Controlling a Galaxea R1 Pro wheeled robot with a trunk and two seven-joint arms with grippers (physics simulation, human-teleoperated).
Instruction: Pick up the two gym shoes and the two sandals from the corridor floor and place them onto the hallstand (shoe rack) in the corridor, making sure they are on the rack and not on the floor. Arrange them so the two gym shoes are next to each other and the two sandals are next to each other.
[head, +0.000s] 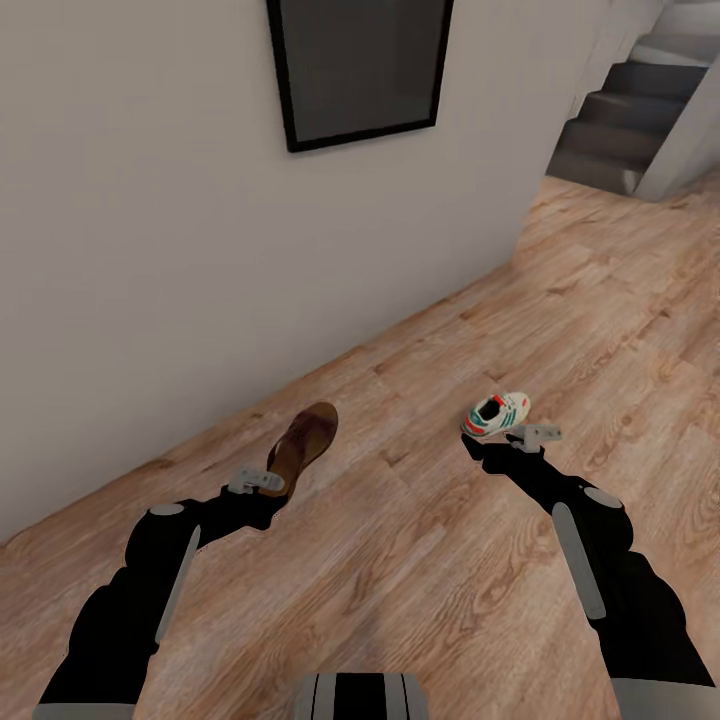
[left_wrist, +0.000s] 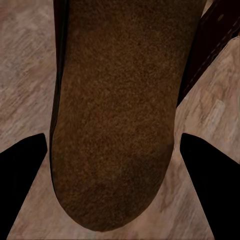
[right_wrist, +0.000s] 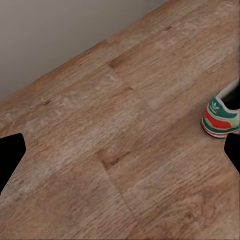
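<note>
One dark brown sandal (head: 303, 446) is held in my left gripper, above the corridor floor (head: 430, 560). My left gripper (head: 262, 487) is at its heel end. In the left wrist view the tan footbed of the sandal (left_wrist: 115, 115) sits between the fingertips (left_wrist: 25, 190). A white gym shoe (head: 496, 414) with green stripes and red-orange accents rests on the floor just beyond my right gripper (head: 492, 447). That gripper (right_wrist: 121, 155) is open and holds nothing, and the gym shoe's heel (right_wrist: 222, 117) is off to one side of it.
A plain grey wall (head: 150, 250) with a black-framed picture (head: 360, 65) runs along the left. Grey stairs (head: 625, 110) rise at the far right. Wood flooring stretches away between the wall and the stairs.
</note>
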